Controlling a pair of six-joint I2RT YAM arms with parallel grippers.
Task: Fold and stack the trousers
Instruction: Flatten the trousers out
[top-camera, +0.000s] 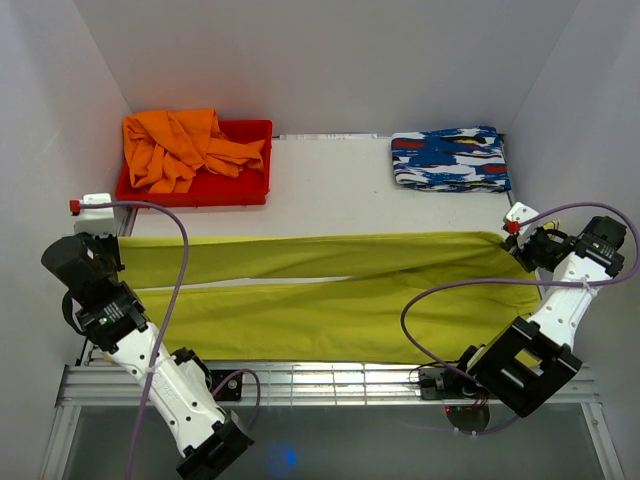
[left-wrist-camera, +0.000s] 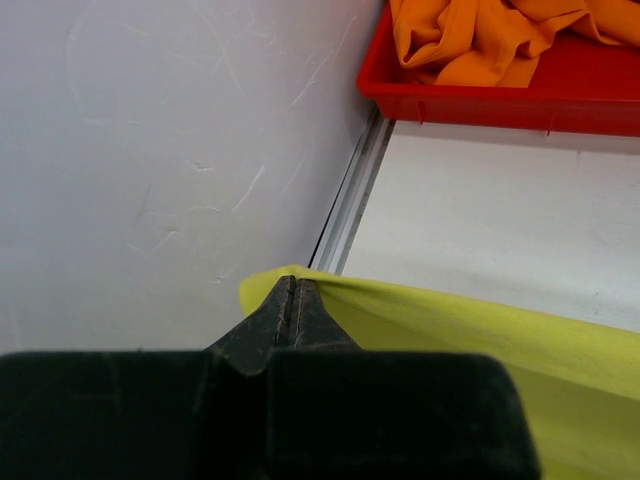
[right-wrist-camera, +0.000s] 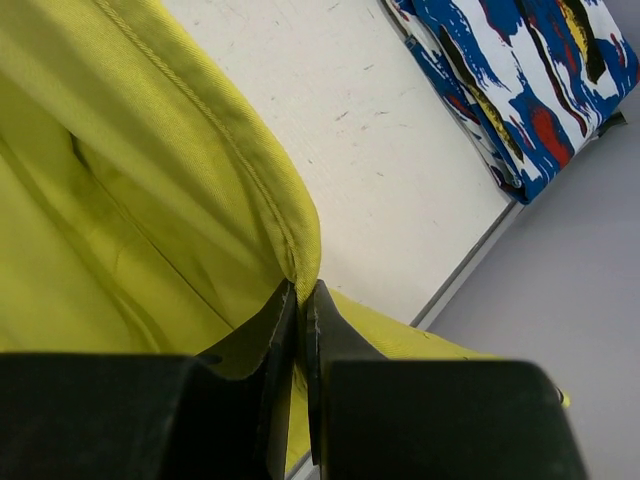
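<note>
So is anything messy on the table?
Only the orange garment: it sits crumpled in the red tray, heaped toward its left side. The trousers are stretched out, and the patterned cloth is folded neatly.

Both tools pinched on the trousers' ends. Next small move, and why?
Probably raise both ends together slightly, then draw the far leg over the near one. The left tool and right tool are each shut on the far edge of the trousers, whose far leg is held up off the table.
</note>
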